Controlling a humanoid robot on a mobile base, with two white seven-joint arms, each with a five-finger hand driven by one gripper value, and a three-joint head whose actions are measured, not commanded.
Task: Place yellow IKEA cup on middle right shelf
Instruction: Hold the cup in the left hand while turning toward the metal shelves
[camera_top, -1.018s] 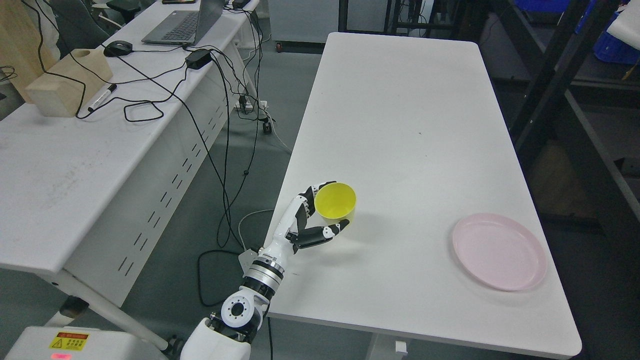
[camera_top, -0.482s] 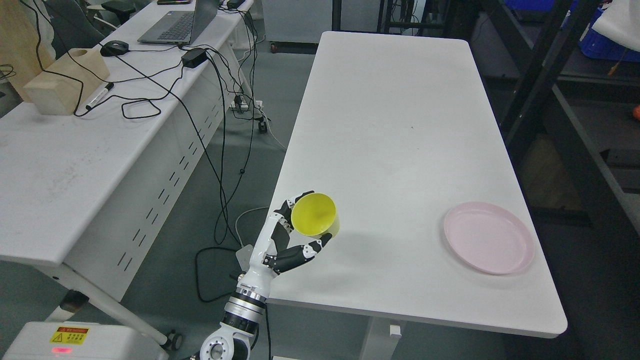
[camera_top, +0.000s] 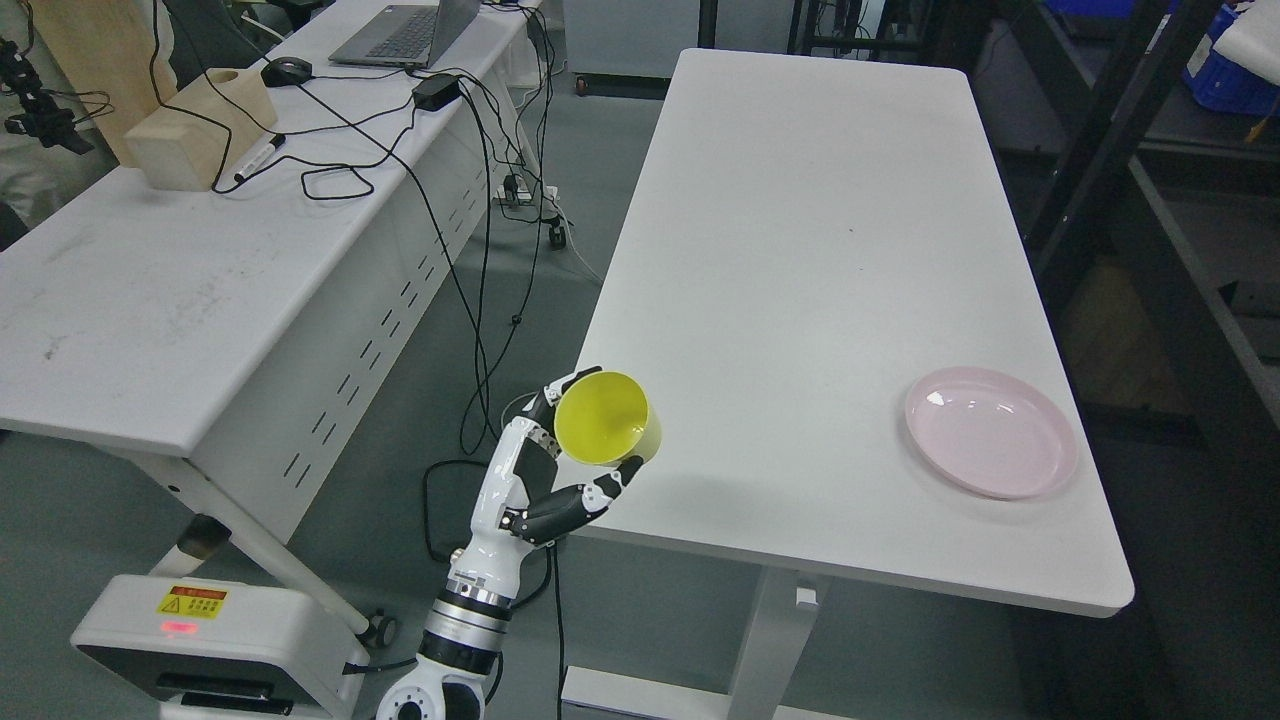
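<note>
The fingers (camera_top: 545, 415) of the left hand (camera_top: 540, 470) are curled around one yellow cup (camera_top: 605, 432), and the thumb (camera_top: 585, 500) presses from below, so the cup is pinched between them. The cup is tilted, its open mouth faces the camera and a little left, and it is held at the near left corner of the white table (camera_top: 820, 250), above the edge. Only one robot arm is in view; it comes up from the bottom left. On the table there is one pink plate (camera_top: 990, 430), near the right edge and well apart from the cup. To the left stands a second table, a desk (camera_top: 150, 300), with one wooden block (camera_top: 200, 130), one marker (camera_top: 258, 157), one mouse (camera_top: 290, 70), one laptop (camera_top: 405, 35) and one black power adapter (camera_top: 437, 92) with several black cables. At the right a dark shelf frame (camera_top: 1110, 130) is seen.
</note>
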